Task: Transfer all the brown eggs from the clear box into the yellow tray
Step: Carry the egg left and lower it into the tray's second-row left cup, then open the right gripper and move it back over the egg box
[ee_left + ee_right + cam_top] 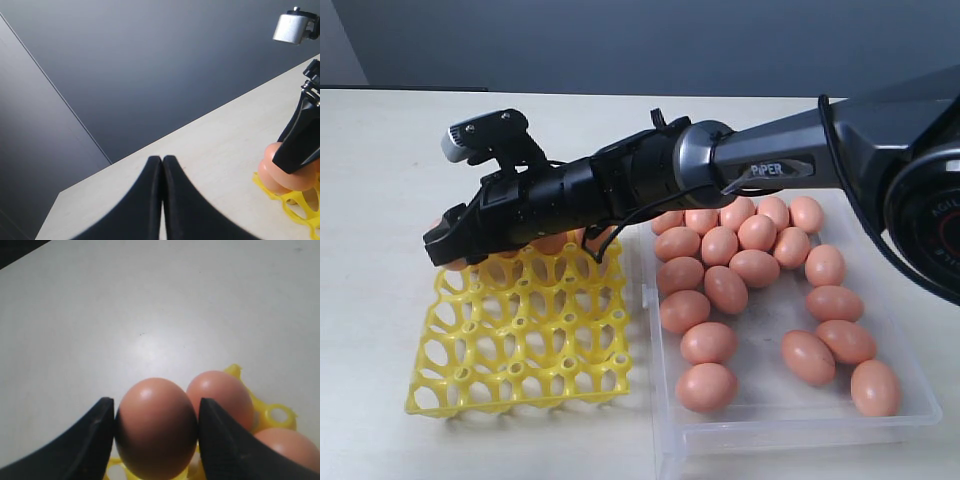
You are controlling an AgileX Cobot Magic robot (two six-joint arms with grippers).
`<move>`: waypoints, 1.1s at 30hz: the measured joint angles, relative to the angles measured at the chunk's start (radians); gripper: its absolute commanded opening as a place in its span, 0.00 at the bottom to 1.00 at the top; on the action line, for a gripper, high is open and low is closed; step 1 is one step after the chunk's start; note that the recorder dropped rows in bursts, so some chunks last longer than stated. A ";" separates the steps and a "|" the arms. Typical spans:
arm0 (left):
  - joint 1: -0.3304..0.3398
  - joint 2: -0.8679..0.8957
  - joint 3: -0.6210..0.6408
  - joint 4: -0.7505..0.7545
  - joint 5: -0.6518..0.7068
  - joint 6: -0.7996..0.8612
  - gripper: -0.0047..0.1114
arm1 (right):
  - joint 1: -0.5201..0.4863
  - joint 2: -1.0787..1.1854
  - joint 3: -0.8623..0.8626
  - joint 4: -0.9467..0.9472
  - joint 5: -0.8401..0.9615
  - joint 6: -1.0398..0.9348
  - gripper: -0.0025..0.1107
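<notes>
Since the back row of the yellow tray seems to be filling first, the right pincer grips one brown egg over a corner cup beside seated eggs, while the other eggs lie in the clear box and the left pincer hangs clenched and empty.

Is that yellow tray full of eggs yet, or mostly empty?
Mostly empty. The yellow tray shows bare cups across most rows; only a few eggs sit along its far edge.

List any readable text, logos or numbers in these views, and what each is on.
"PIPER": on the grey plate on the right arm, exterior view.
Small lettering on the round black joint at that view's right edge: cut off and too blurred to read.
Both wrist views: no text.
</notes>
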 measured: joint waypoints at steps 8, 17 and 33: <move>0.000 0.000 0.000 0.000 0.000 0.000 0.04 | 0.004 0.036 0.000 0.015 0.016 0.000 0.44; 0.000 0.000 0.000 0.000 0.000 0.000 0.04 | 0.006 0.036 0.000 0.006 0.003 0.002 0.50; 0.000 0.000 0.000 0.000 0.000 0.000 0.04 | 0.008 -0.026 0.000 -0.083 -0.020 0.079 0.54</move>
